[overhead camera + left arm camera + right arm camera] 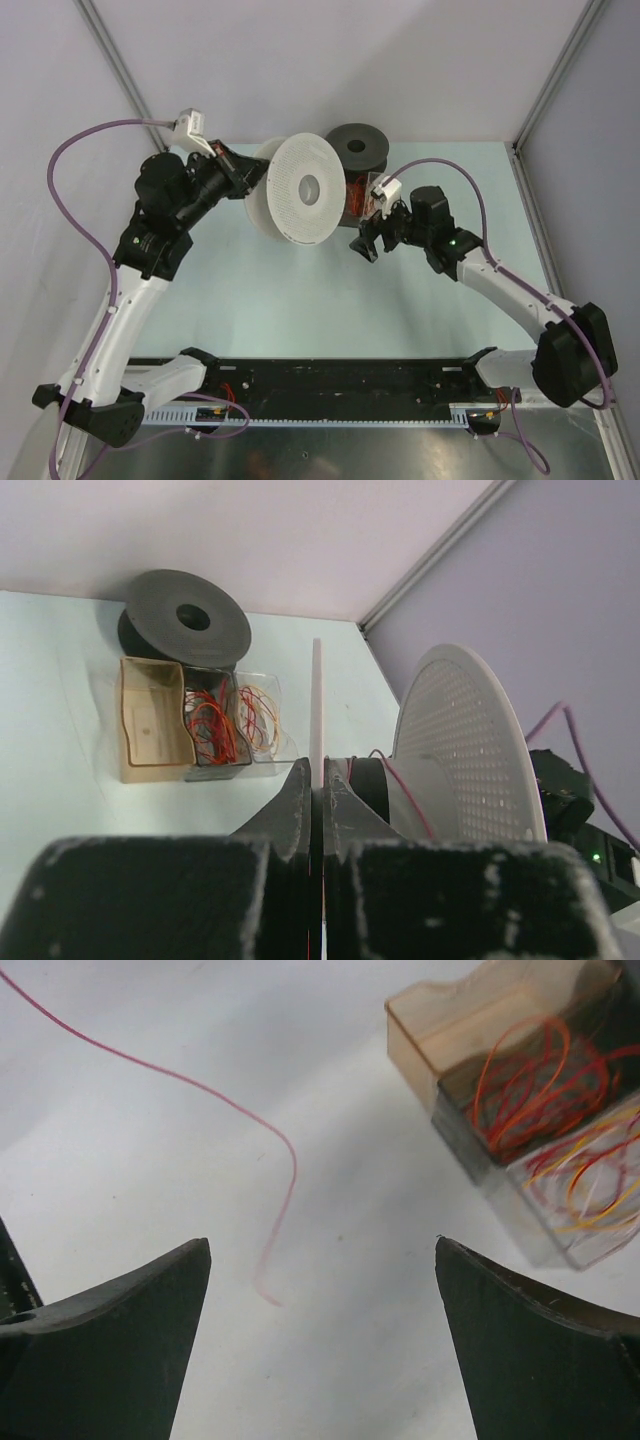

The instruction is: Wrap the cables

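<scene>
At the back of the surface [300, 300], the left end effector [316, 775] pinches one flange of a white spool [470, 745], a thin pink cable [405, 795] crossing its hub. The right end effector [322, 1242] hovers spread wide near a loose cable end dangling in the air, beside a box [440, 1020] of coiled wires.

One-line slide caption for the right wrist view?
Right gripper open above the table; a thin pink cable ends loose in front of it, beside a compartment box of coiled wires.
</scene>
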`<state>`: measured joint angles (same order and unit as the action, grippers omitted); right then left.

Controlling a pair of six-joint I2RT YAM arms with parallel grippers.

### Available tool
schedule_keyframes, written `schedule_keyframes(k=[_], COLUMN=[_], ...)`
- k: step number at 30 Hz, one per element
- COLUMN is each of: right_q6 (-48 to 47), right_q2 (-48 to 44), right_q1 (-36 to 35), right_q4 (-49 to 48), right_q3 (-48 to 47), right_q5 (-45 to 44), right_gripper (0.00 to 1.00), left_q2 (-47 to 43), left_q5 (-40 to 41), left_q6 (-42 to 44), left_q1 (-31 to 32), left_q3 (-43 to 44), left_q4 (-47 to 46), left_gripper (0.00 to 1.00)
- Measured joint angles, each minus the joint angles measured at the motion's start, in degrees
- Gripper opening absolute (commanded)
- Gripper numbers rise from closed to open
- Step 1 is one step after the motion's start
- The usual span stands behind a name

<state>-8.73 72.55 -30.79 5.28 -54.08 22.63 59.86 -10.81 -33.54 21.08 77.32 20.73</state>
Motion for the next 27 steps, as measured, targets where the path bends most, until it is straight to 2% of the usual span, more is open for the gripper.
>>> schedule_keyframes(k=[7, 13, 19, 24, 26, 27], right_q6=[8.8, 11.5, 9.2, 5.9, 4.2, 3.4], right_q2=[6.6, 14.6, 21.9, 26.4, 28.1, 29.0], right_q1=[1.7, 1.7, 1.2, 0.4, 0.0, -0.2], right_q4=[-2.1, -6.8, -13.8, -15.9, -15.8, -15.6], right_q3=[4.1, 4.6, 4.6, 4.5, 4.1, 3.6], right_q5=[2.4, 4.0, 5.2, 5.2, 4.8, 4.5], right_gripper=[0.90, 0.86, 0.82, 0.82, 0.78, 0.72], left_q2=[-0.1, 0.4, 0.5, 0.5, 0.5, 0.5], left_q5=[3.6, 4.1, 3.1, 1.7, 1.1, 0.9], left_q6=[-0.2, -1.0, -1.2, -1.1, -1.1, -1.1], left_q1=[-0.3, -0.9, -1.1, -1.2, -1.2, -1.2], left_q3=[-4.3, -7.3, -7.5, -7.5, -7.5, -7.5], left_q4=[-2.4, -2.8, -3.7, -4.1, -4.2, -4.3], left_gripper=[0.00, 0.00, 0.00, 0.00, 0.00, 0.00])
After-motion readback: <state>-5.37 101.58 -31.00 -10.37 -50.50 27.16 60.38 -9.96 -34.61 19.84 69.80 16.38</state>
